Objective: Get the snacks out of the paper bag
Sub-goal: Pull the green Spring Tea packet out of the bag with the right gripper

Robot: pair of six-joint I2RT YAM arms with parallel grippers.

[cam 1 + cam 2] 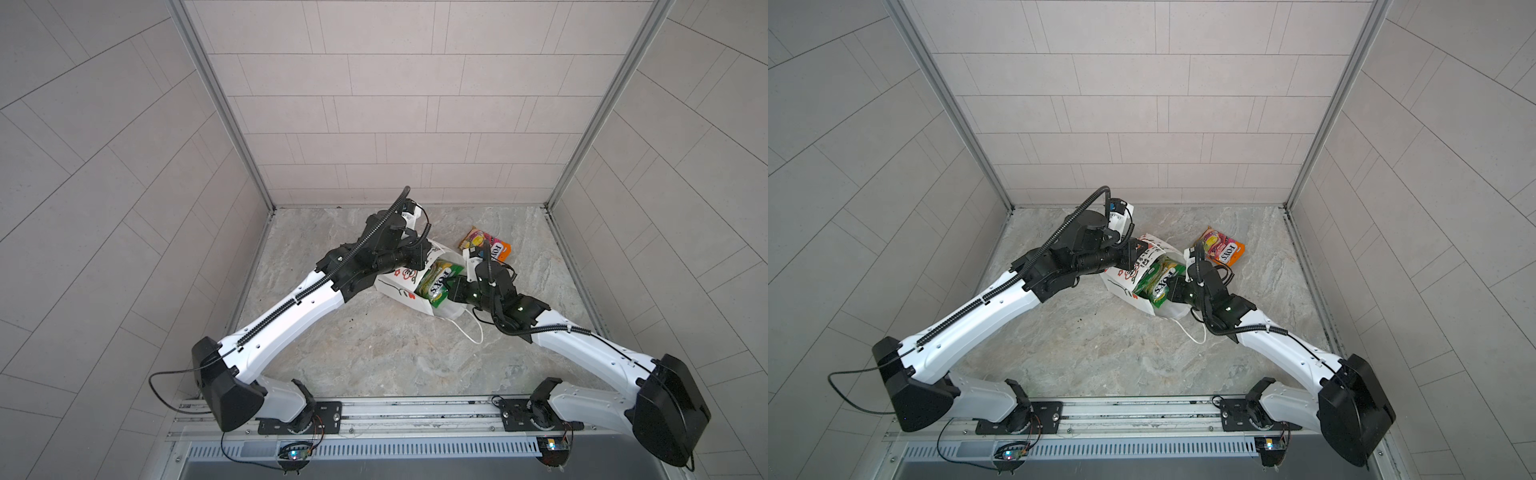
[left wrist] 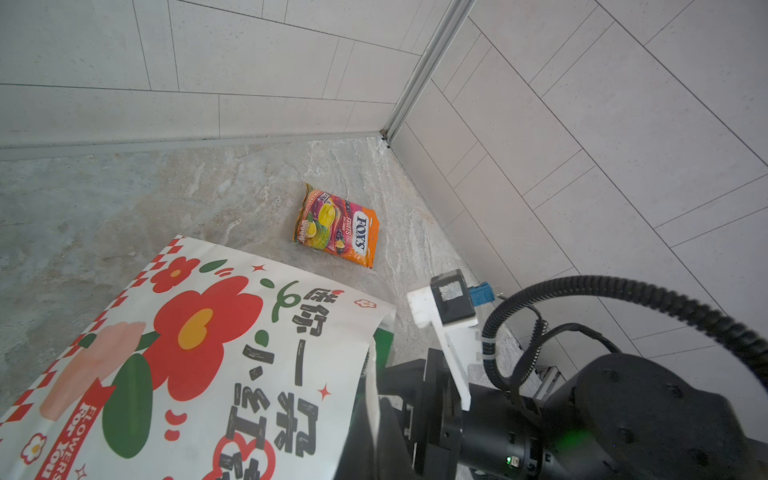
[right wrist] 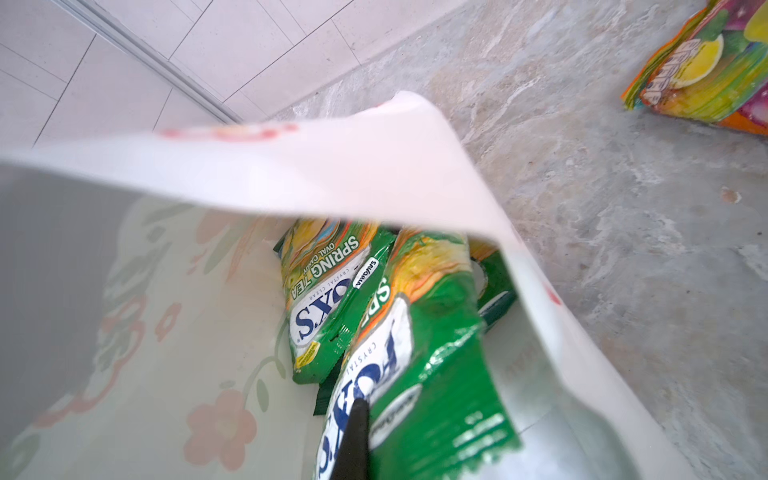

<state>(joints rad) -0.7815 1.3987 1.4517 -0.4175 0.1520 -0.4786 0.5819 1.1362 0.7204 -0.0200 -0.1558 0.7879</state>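
Your top views look steeply down from above the arm bases [image 1: 299,409]; both wrist cameras sit close at the paper bag [image 2: 187,353], sharing the orange packet [image 2: 336,226].

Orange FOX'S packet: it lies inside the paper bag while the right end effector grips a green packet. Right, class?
No. In both top views the orange FOX'S packet lies on the table outside the paper bag; the right end effector does grip a green packet.
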